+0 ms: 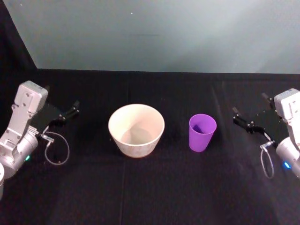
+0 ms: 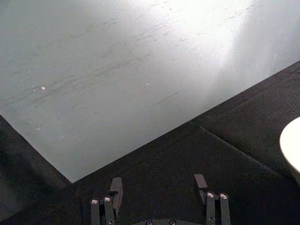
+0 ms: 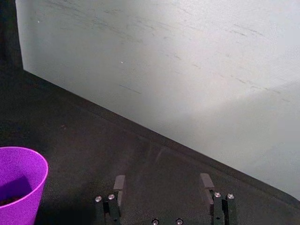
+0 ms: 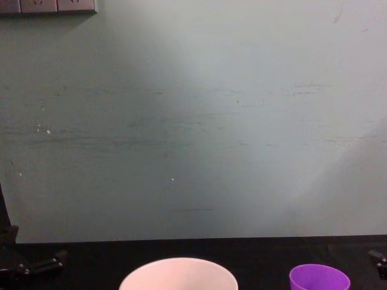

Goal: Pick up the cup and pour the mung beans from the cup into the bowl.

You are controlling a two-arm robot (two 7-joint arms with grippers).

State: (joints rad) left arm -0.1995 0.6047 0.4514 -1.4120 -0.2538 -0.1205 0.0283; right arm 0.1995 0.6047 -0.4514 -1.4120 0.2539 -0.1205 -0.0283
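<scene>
The purple cup (image 1: pixel 202 132) stands upright on the black table, right of centre; dark beans show at its bottom in the right wrist view (image 3: pixel 18 183), and its rim shows in the chest view (image 4: pixel 319 279). The cream bowl (image 1: pixel 136 130) sits left of the cup, apart from it, and looks bare inside; its rim appears in the chest view (image 4: pixel 178 275) and at the edge of the left wrist view (image 2: pixel 291 143). My right gripper (image 1: pixel 245 121) hangs open to the right of the cup, nothing between its fingers (image 3: pixel 119 183). My left gripper (image 1: pixel 67 114) stands open, left of the bowl.
The black table (image 1: pixel 150 187) runs back to a pale green wall (image 1: pixel 154 33). Grey cables loop under each wrist (image 1: pixel 56 150). Wall sockets (image 4: pixel 48 6) sit at the top left of the chest view. There is bare cloth in front of the bowl and cup.
</scene>
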